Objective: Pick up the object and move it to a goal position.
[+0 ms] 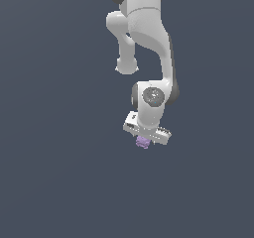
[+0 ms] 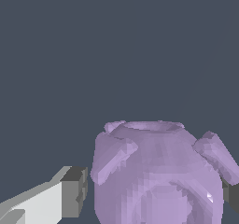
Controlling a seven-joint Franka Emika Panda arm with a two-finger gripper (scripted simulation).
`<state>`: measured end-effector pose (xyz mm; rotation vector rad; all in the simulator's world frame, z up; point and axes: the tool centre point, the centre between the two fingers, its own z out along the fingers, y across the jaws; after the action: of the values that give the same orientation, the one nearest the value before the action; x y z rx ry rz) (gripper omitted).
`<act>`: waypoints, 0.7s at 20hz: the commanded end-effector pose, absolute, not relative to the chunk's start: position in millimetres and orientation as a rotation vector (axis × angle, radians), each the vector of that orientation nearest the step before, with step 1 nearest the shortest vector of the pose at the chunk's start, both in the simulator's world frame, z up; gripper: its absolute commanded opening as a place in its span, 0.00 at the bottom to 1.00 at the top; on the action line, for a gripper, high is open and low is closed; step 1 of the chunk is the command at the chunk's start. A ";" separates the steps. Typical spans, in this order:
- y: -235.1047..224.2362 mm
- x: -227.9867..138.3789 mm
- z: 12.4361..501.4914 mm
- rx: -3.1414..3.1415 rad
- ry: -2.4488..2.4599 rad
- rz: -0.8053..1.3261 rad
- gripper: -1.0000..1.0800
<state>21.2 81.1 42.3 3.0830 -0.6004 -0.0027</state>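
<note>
The white arm's gripper (image 1: 144, 139) has the small, lumpy pale purple object (image 1: 143, 142) between its grey-tipped fingers (image 2: 74, 192), the object sitting directly beneath the hand, peeking out below it.

Arm (image 1: 149, 38): glossy white rounded link shells, showing dark grey to black bands at the joints. Wrist joint cap (image 1: 152, 96): round grey disc sitting in a white housing, a dark collar showing beside it. Gripper (image 1: 144, 139): flat white rectangular body carrying small dark slots and markings along its face. Fingers (image 2: 44, 203): white blocky bars ending in dark grey square pads (image 2: 74, 192). No cables or screws are showing.
</note>
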 end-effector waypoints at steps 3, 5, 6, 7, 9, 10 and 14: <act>81.3 22.6 39.4 3.084 -0.601 0.000 0.00; 81.3 22.6 39.4 3.084 -0.601 0.000 0.00; 81.3 22.6 39.4 3.084 -0.601 0.000 0.00; 81.3 22.6 39.4 3.084 -0.601 0.000 0.00; 81.3 22.6 39.4 3.084 -0.601 0.000 0.00; 81.3 22.6 39.4 3.084 -0.601 0.000 0.00; 81.3 22.7 40.0 3.084 -0.601 0.000 0.00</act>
<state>22.7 81.5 39.9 3.0839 -0.6009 0.0004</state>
